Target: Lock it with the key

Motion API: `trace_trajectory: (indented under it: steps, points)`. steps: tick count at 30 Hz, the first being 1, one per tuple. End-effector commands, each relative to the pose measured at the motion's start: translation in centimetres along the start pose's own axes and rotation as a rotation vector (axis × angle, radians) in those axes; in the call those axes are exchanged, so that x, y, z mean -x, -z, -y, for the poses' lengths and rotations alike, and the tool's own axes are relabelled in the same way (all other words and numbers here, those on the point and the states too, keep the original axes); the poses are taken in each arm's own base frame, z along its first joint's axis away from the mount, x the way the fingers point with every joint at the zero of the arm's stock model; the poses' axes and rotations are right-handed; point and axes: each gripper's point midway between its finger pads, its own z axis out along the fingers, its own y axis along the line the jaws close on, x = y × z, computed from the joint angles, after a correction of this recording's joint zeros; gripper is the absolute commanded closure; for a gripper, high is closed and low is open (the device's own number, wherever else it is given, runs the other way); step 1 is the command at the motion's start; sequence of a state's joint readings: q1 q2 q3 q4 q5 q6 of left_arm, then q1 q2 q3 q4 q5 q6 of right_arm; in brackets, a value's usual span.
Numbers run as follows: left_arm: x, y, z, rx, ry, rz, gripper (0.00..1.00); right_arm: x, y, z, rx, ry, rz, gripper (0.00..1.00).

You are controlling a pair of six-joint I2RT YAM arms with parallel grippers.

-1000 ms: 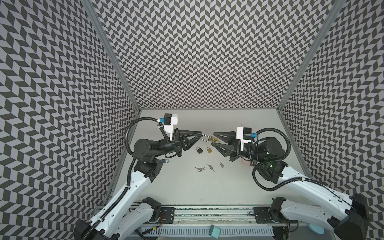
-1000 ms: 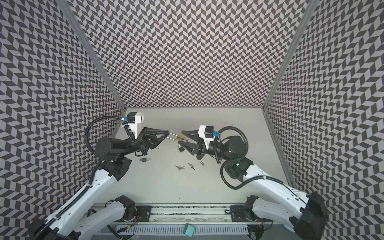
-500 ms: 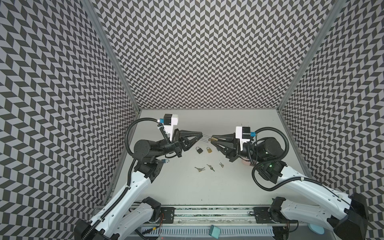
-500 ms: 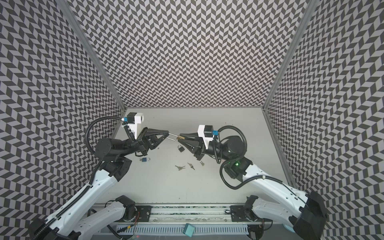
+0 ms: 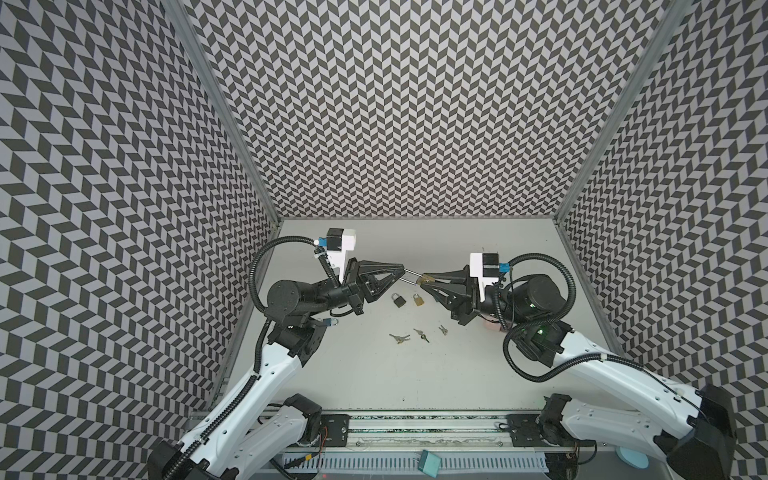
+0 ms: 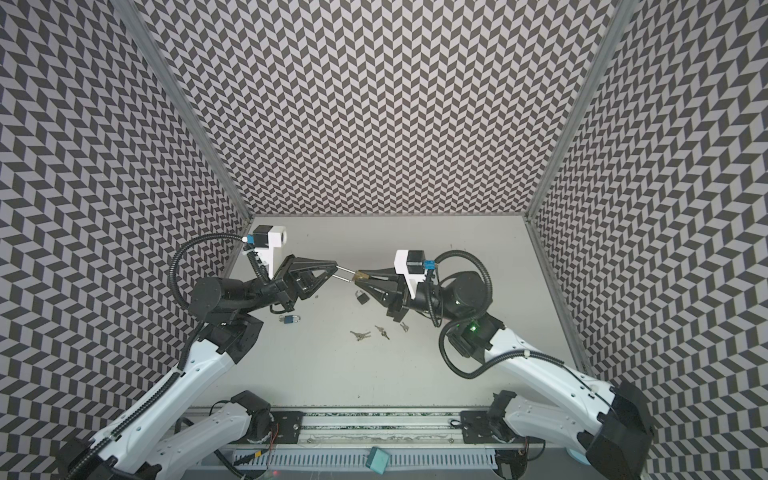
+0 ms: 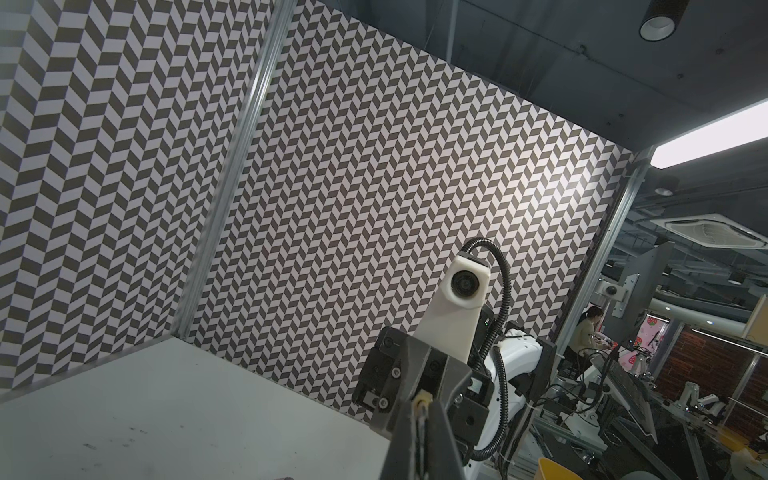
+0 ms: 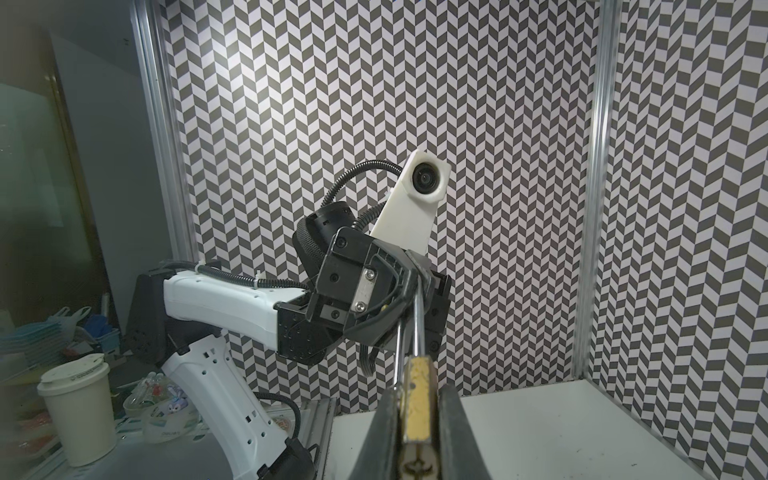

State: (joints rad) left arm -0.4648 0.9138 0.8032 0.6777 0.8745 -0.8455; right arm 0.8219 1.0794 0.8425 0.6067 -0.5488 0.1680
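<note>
The left hand [image 5: 401, 268] is closed tight on the end of the steel shackle [image 8: 416, 320] of a brass padlock [image 8: 417, 403], held in the air above the middle of the desk [image 5: 415, 374]. Facing it tip to tip, the right hand [image 5: 424, 277] is pinched on the padlock's brass body, and in the right wrist view its fingers [image 8: 451, 424] press against both flat sides. The lock bridges the two hands, its shackle pointing toward the left one. On the desk just below the hands lie a black padlock [image 5: 398, 300] and a second brass padlock [image 5: 418, 300], close together but apart. Nearer the front, three small sets of keys [image 5: 399, 338] lie loose in a row, held by neither hand. A blue padlock [image 6: 289, 319] lies beneath the left arm.
</note>
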Motion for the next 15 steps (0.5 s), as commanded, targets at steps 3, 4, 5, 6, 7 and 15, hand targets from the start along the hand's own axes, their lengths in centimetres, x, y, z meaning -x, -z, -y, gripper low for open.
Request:
trace_trajectory:
  steps: [3, 4, 5, 6, 7, 15]
  points:
    - [1.6, -0.1, 1.4, -0.009, -0.086, 0.030, 1.00, 1.6, 0.3, 0.1, -0.034, -0.137, 0.029, 1.00]
    - [1.8, -0.2, 1.7, -0.015, -0.096, 0.027, 1.00, 1.7, 0.3, 0.0, -0.027, -0.168, 0.022, 1.00]
    - [2.0, -0.3, 1.8, -0.019, -0.105, 0.025, 1.00, 1.8, 0.3, -0.3, -0.016, -0.190, 0.019, 1.00]
    - [2.1, -0.3, 1.9, -0.022, -0.110, 0.022, 1.00, 1.9, 0.3, -0.5, -0.001, -0.212, 0.019, 1.00]
    - [2.2, -0.4, 2.0, -0.025, -0.114, 0.018, 1.00, 2.2, 0.3, -1.0, 0.023, -0.233, 0.022, 1.00]
    - [2.1, -0.5, 2.4, -0.044, -0.114, 0.006, 1.00, 2.9, 0.0, -1.8, 0.069, -0.243, 0.008, 1.00]
